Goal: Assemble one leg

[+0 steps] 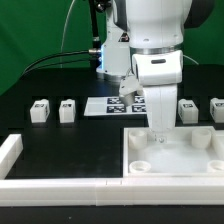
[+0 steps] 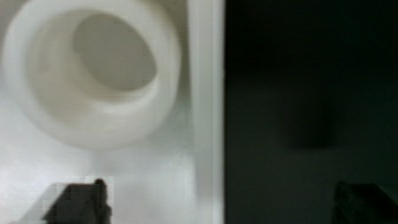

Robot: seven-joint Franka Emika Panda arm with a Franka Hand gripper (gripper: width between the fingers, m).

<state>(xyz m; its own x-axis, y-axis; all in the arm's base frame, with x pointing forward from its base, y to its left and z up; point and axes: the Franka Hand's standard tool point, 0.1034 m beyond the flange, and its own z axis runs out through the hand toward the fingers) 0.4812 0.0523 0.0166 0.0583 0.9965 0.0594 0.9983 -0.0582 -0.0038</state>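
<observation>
My gripper (image 1: 160, 131) hangs low over the far left part of the large white panel (image 1: 128, 152) at the exterior view's lower right. In the wrist view the gripper (image 2: 219, 196) is open: two dark fingertips (image 2: 77, 201) stand far apart with nothing between them. Under them lie the panel's surface with a round raised socket (image 2: 102, 62), its edge, and the dark table. Several white legs with tags stand in a row behind: two at the exterior view's left (image 1: 39, 110) (image 1: 67, 108) and two at its right (image 1: 186, 108) (image 1: 218, 108).
The marker board (image 1: 108, 105) lies on the black table behind the gripper, between the leg pairs. A low white rail (image 1: 58, 186) runs along the front and turns up at the exterior view's left (image 1: 10, 150). Cables trail behind the arm.
</observation>
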